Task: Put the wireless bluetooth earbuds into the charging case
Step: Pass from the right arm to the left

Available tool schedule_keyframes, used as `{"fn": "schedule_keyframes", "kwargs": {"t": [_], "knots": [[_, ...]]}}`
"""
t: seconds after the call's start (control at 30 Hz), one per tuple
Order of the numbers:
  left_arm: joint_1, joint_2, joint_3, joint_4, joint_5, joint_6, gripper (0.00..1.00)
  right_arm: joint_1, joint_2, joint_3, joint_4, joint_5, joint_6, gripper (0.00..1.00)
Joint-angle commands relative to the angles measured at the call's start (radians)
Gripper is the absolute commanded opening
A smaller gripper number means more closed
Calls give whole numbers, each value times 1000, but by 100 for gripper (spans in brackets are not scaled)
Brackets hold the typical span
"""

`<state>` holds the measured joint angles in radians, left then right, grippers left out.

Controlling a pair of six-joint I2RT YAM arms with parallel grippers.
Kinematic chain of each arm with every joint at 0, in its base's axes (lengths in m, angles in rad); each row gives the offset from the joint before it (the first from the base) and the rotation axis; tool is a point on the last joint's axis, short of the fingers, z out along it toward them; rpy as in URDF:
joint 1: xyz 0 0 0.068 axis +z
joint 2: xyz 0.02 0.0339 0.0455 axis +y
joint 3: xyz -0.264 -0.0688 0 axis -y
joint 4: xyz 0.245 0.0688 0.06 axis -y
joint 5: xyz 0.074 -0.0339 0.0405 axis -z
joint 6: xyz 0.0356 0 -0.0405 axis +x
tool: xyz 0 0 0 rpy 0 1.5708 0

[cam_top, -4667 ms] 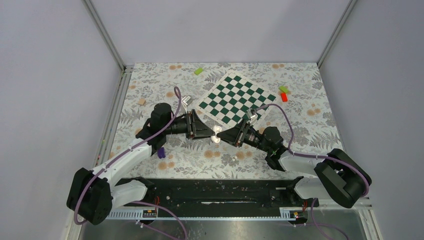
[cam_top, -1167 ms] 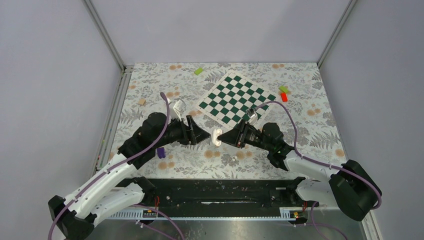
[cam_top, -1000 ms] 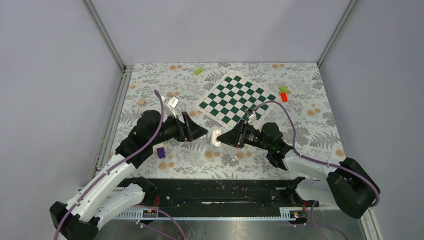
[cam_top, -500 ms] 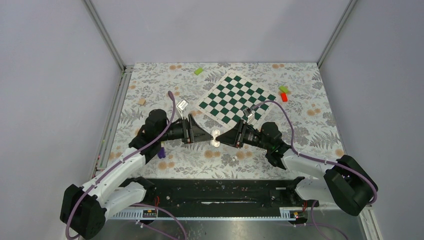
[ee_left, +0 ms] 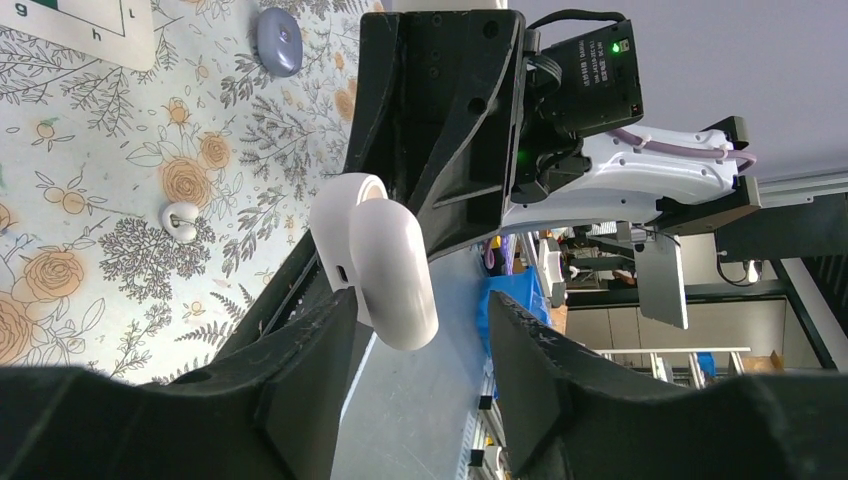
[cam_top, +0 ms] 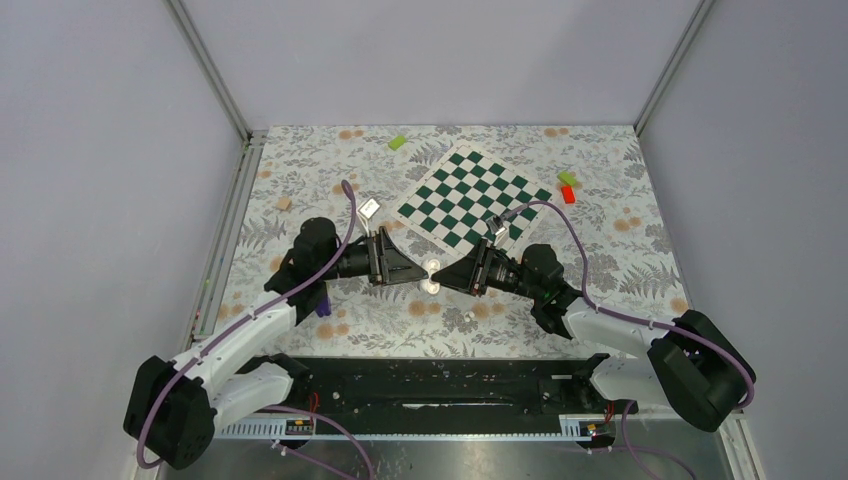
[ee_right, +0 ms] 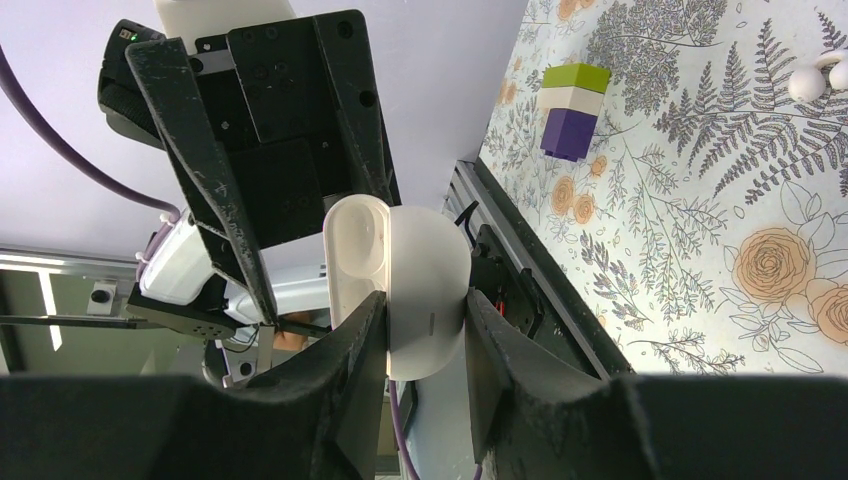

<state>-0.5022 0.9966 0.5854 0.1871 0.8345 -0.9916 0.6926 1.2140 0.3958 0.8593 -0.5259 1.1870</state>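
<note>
"Between the arms, above the table [cam_top: 620,270], what changed?"

"The left gripper [ee_left: 415,315] came in from close by, narrowing. Its jaws straddle the charging case [ee_left: 390,270], with a gap showing on one side. The right gripper [ee_right: 425,305] clamps the case."

"Meaning?"

"Likely the case gets opened first. An earbud [ee_left: 180,220] lies on the table, outside it."

"Unclear?"

"Whether the left fingers [ee_left: 300,370] touch, how far the case stands open, and whether the right wrist's cut-off white shapes are one bud or two."

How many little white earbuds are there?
1 that I can see: a white earbud lying on the flowery table, on the near side of the chessboard. A second may be hidden inside the charging case or otherwise out of sight.
</note>
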Motion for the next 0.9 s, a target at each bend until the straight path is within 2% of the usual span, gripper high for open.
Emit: {"fn": "schedule_keyframes", "kwargs": {"t": [0.0, 0.3, 0.63, 0.73, 0.87], "knots": [[4, 11, -4, 98, 30, -19, 50, -3, -9, 44, 57, -21, 7, 12], [4, 27, -10, 95, 45, -15, 49, -4, -9, 47, 53, -18, 6, 12], [4, 39, -8, 91, 40, -13, 35, -3, -10, 49, 49, -18, 6, 12], [4, 43, -3, 88, 45, -10, 42, -4, -11, 50, 48, -19, 7, 12], [4, 43, -5, 88, 41, -13, 39, -2, -11, 51, 46, -19, 6, 12]]}}
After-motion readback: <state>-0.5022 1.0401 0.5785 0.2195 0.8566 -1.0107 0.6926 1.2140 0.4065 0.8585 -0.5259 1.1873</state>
